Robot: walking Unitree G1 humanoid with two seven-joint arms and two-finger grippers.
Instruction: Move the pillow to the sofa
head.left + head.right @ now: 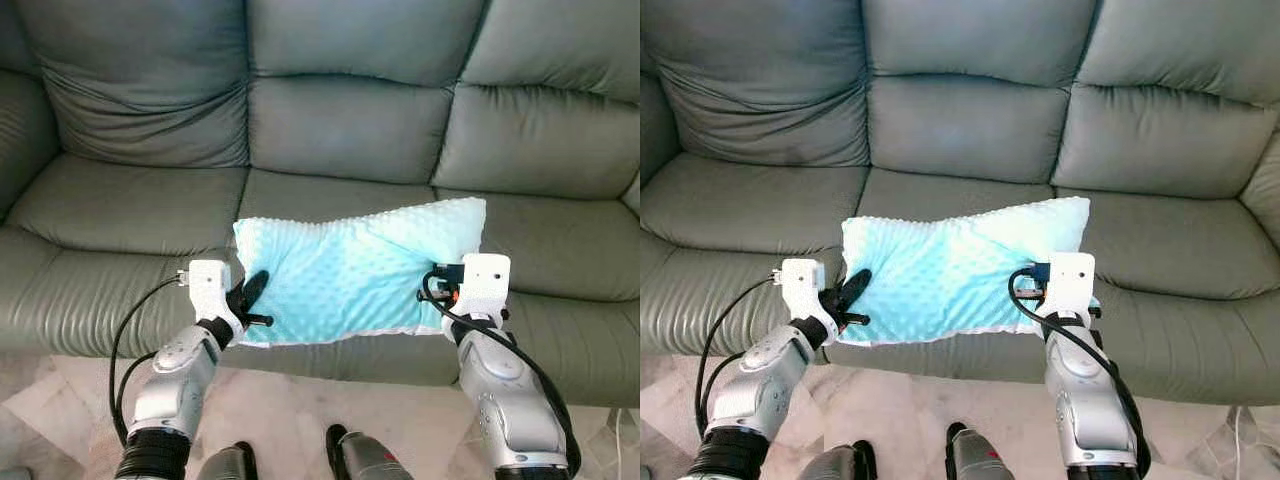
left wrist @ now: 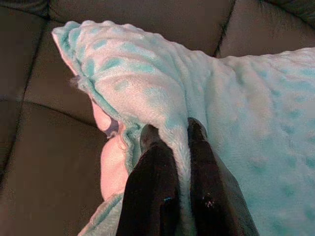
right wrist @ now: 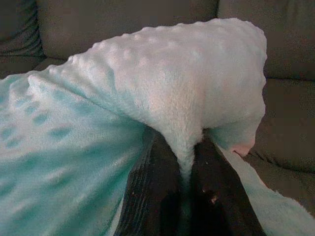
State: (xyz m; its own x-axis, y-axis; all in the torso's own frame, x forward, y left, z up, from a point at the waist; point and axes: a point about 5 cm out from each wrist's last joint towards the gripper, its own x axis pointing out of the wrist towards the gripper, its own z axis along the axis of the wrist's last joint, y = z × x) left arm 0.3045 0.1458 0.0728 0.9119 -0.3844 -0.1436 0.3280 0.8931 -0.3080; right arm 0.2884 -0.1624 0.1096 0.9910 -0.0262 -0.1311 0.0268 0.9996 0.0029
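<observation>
A grey-green leather sofa (image 1: 330,120) spans the view. A pale turquoise dotted pillow (image 1: 350,270) sits over the front edge of its middle seat cushion. The left claw (image 2: 173,142) is pinched closed on the pillow's left end, and the right claw (image 3: 183,147) is pinched closed on its right end.

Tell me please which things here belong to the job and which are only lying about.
Belong to the job:
- pillow, light blue and dotted
- sofa, grey
- left gripper, fingers pinching a fold of the pillow
- right gripper, pinching the other end

Only lying about:
- pale floor in front of the sofa
</observation>
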